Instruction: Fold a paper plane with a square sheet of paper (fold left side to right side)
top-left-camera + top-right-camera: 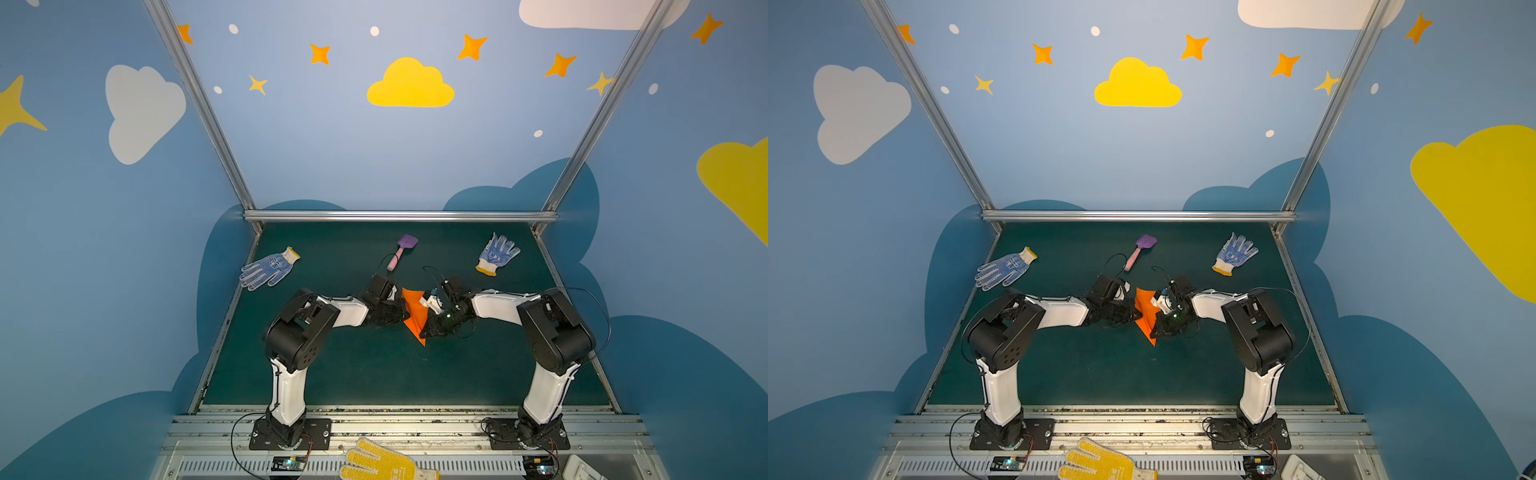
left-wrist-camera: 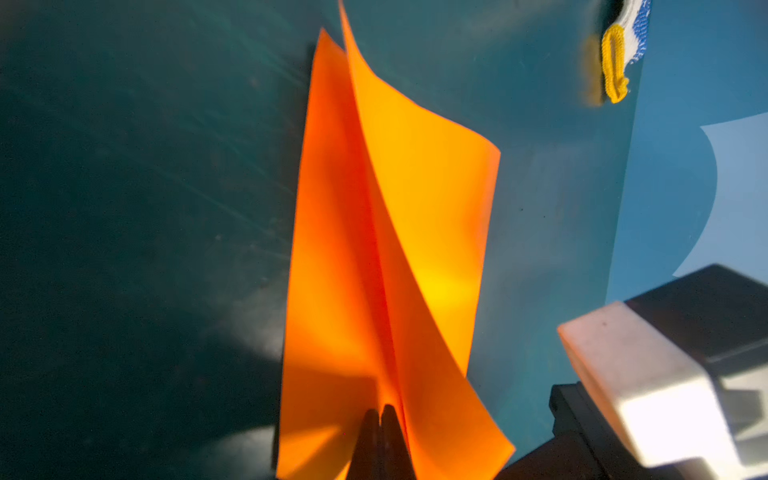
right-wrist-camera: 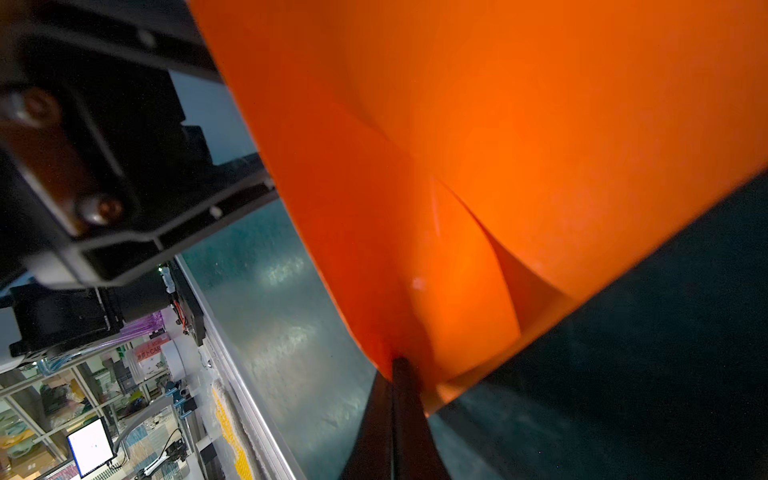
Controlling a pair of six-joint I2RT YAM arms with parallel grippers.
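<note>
There was one folded orange paper and no second sheet. There was one spatula (purple head, pink handle). The gloves were three in total. Two of them were white with blue dots, the left blue-dotted glove and the right blue-dotted glove. The third was one yellow glove. The robot arms were two, the left arm and the right arm. Each arm carried one gripper, so the grippers were also two, the left gripper and the right gripper. There was one green table under the paper, the spatula and the two blue-dotted gloves.
</note>
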